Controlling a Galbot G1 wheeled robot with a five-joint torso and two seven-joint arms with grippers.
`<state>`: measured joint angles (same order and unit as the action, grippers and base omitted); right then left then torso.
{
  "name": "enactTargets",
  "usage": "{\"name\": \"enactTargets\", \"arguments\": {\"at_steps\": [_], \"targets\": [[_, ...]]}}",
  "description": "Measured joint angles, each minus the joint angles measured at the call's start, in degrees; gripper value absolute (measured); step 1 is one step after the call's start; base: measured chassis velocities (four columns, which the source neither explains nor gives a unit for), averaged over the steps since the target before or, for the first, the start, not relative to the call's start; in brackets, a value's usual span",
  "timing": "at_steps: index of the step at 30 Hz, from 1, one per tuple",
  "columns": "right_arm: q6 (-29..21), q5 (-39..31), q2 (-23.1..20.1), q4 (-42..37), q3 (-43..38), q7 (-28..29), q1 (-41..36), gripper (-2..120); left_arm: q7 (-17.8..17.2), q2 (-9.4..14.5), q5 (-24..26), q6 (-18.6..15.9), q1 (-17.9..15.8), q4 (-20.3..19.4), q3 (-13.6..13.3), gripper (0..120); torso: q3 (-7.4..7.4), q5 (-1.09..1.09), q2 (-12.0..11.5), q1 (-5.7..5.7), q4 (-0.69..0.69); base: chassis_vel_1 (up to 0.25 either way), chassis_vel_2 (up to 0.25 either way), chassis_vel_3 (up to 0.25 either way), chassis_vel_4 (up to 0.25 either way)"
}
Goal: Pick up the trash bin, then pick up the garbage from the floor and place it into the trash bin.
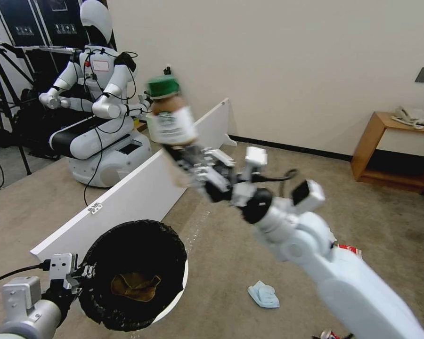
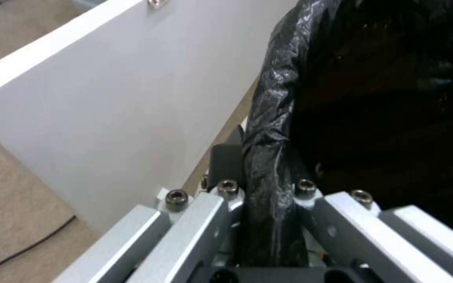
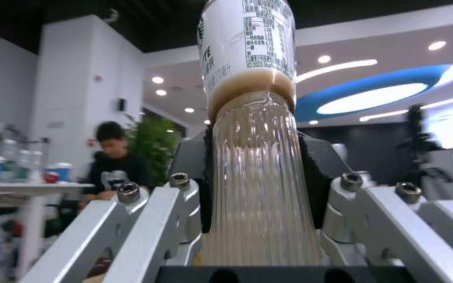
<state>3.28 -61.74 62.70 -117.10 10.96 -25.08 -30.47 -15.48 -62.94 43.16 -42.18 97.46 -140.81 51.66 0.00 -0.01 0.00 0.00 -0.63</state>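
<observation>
Trash bin (image 1: 174, 301): round, white, lined with a black bag (image 1: 103, 245) folded over the rim. Held off the carpet (image 1: 221, 263) in the lower left of the head view. Taken as landmark for the entries below.

Left gripper (image 1: 82, 273): at the bin's left rim. In the left wrist view its jaws are clenched on the bag-covered rim (image 2: 268, 188), one finger (image 2: 226, 161) outside the wall, the other inside.

Crumpled brown paper (image 1: 135, 286): inside the bin, lying at the bottom of the bag.

Brown bottle (image 1: 171, 115): green cap (image 1: 163, 86), white printed label, tilted with cap uppermost. Held in the air above and beyond the bin, somewhat to its right, clear of the opening.

Right gripper (image 1: 183, 162): grasping the bottle's lower ribbed section; in the right wrist view the jaws press both sides of the clear ribbed body (image 3: 260, 177), brown printed sleeve higher up near the label.

Light-blue cloth (image 1: 264, 294): on the carpet, right of the bin, well apart from it.

Red-white packet (image 1: 351, 249): on the carpet farther right of the bin, partly hidden behind the right arm.

Red can (image 1: 329, 335): on the carpet at the lower edge of the head view, right of the bin, only partly visible.

White board (image 1: 141, 193): long panel standing on edge on the carpet, just behind the bin.
</observation>
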Motion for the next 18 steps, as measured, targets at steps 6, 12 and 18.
{"name": "enactTargets", "arguments": {"at_steps": [6, 12, 18], "targets": [[0.6, 0.7, 3.7, 2.6, 7.6, -0.5, 1.9, 30, 0.2, -0.5, 0.0, 0.0, 1.5, -0.8, 1.1, 3, 0.0, 0.01, 0.0, 0.0, -0.01, 0.0, 0.0, 0.0, 0.0], [1.2, 2.6, 4.7, 5.5, 12.2, -0.7, 1.6, 30, 0.3, -0.9, 0.0, 0.0, 2.3, -1.1, 1.2, 3, 0.0, 0.01, 0.0, 0.0, 0.01, 0.0, 0.0, 0.0, 0.0], [2.0, 5.8, 1.1, 7.7, 13.2, -1.6, -0.9, 30, 0.3, -1.1, -0.1, 0.0, 3.0, -1.6, 1.0, 3, 0.0, 0.02, 0.0, 0.0, -0.02, 0.0, 0.0, 0.0, 0.0]]}}
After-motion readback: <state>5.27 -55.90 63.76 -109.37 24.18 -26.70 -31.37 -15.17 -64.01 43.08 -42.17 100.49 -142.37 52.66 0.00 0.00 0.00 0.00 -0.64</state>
